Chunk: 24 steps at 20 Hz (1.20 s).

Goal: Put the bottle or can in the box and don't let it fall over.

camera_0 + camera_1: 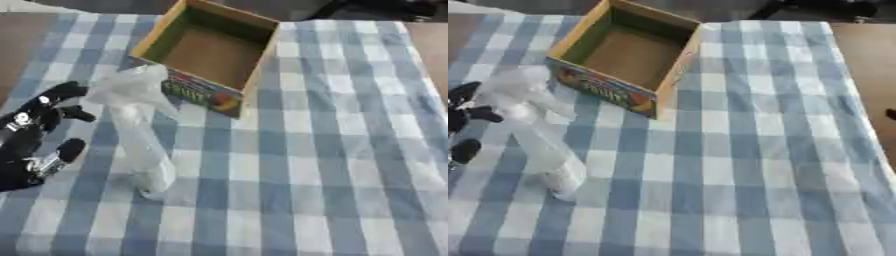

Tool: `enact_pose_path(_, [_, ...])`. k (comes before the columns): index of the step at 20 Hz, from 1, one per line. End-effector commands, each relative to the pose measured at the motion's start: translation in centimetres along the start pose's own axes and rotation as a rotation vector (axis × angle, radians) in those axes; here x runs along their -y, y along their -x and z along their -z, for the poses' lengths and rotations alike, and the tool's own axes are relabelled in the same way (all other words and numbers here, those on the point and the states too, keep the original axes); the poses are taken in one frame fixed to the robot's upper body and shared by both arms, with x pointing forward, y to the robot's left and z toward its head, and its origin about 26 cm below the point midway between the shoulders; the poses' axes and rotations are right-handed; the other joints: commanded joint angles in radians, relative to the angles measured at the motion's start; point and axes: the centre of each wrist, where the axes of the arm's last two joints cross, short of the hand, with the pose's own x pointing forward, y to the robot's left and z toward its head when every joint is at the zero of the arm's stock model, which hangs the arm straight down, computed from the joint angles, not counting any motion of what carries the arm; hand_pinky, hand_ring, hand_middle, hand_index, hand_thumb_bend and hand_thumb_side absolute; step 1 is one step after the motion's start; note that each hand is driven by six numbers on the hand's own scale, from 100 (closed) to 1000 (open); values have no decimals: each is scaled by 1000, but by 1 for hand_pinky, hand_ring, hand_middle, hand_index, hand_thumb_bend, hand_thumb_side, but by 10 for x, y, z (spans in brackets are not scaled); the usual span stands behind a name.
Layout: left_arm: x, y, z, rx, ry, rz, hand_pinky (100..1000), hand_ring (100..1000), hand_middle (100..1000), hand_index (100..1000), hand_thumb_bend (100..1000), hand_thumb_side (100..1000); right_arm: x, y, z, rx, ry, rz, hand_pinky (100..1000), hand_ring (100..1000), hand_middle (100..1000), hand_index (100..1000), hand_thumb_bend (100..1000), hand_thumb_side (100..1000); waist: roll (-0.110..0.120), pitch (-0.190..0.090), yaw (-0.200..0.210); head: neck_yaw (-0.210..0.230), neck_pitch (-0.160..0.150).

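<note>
A: Starting big: the checked cloth (350, 165), then the open box (213, 52) at its far side, empty.

B: And the bottle (140, 135)?

A: Clear, upright on the cloth, just in front of the box's left part.

B: Hand?

A: Both show, the right one barely. The left hand (35, 142) sits just left of the bottle, fingers spread, gripping nothing.

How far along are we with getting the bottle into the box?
Early stage. Nothing looks done: the box sits open and empty on the checked cloth. In hand: the left hand is open just beside the clear bottle, which stands on the cloth; no closed grip shows. Left: grasp, lift, set it upright inside. The right hand barely shows at the right edge.
</note>
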Motion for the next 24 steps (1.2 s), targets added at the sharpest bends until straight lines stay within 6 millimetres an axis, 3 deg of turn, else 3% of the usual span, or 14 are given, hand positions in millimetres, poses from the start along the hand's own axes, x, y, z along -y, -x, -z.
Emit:
enact_pose_path(1, [-7,-5,2,-30,5,34,1000,758,903,1000,398,504,2,-7,3,19,-8,-10,848,1000,1000,986,100,690,1,-12,-2,4,-17])
enact_pose_path(14, [-4,-7,10,-54,37,34,1000,763,909,1000,400,518,2,-5,3,13,-11,-5,849,1000,1000,987,100,695,5,-10,-6,2,-26])
enact_pose_path(24, [-6,-26,23,39,132,65,1000,766,910,1000,390,510,1,-3,2,1,-11,-4,850,1000,1000,987,100,701,10,-3,-12,0,-27])
